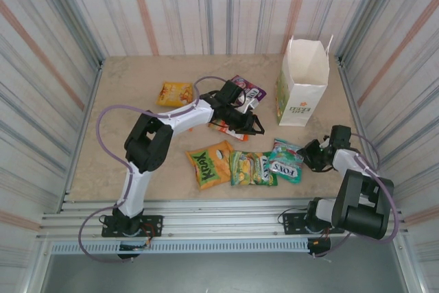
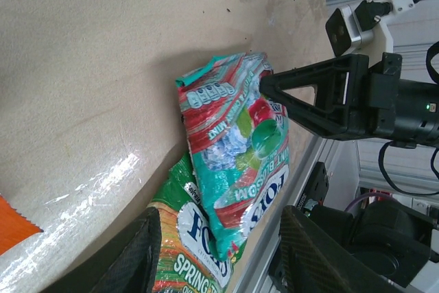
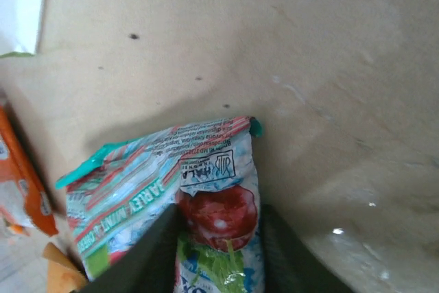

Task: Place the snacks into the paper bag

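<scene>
So far nothing is seen inside the bag (image 1: 296, 101), which stands upright and open at the far right of the worktop (image 1: 137, 101); its bottom cannot be made out. Seven snacks are counted outside it, one mostly hidden under the left arm. A yellow packet (image 1: 175, 92) and a purple packet (image 1: 248, 90) lie at the back, and an orange-red packet (image 1: 226, 129) lies under the left pincer (image 2: 219, 245). A Krax packet (image 1: 211, 162), a green packet (image 1: 250, 168) and a teal packet (image 1: 285, 164) are lined up near the front. The right pincer (image 3: 219, 228) is closing on the near end of the teal packet, whose far end looks raised off the surface. The left pincer is held about half open, with nothing gripped. The task is judged barely begun: one pickup is under way, and every packet seen has yet to be bagged.
</scene>
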### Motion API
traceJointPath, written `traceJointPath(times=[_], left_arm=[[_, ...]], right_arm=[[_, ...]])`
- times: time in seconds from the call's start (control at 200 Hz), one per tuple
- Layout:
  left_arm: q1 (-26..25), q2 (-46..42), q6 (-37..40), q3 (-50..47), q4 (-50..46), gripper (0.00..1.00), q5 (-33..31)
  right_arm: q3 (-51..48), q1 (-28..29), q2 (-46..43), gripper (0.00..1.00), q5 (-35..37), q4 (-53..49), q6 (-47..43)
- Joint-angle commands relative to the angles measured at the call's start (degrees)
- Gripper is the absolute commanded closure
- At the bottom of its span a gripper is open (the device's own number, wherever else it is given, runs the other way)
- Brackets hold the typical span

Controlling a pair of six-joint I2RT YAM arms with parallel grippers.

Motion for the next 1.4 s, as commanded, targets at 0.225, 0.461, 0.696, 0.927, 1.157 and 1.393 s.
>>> traceJointPath(times=[0.225, 0.461, 0.696, 0.927, 1.157, 1.393], left_arm=[[0.9, -1.0, 1.4, 1.6, -3.9, 0.50, -2.1], [1.1, -4.6, 2.3, 1.1, -5.5, 0.49, -3.9], [1.1, -7.6, 2.4, 0.4, -6.1, 0.49, -4.7], [1.1, -11.1, 4.5, 1.7, -9.1, 0.49, -8.0], [2.0, -15.2, 7.2, 2.5, -11.1, 0.49, -12.9], [4.4, -18.5, 8.6, 1.6, -12.3, 0.49, -15.1]], right_arm=[[0.9, -0.2, -7.0, 1.00, 2.1, -7.6, -2.6], [5.3, -0.2, -19.6, 1.00, 2.7, -16.4, -3.2], [16.4, -0.1, -27.7, 1.00, 2.1, -25.7, -4.7], [34.1, 0.2, -27.4, 1.00, 3.5, -31.2, -6.4], [54.5, 3.9, -18.1, 1.00, 7.6, -31.7, -10.4], [69.9, 15.7, -6.7, 1.00, 25.8, -26.2, -16.8]])
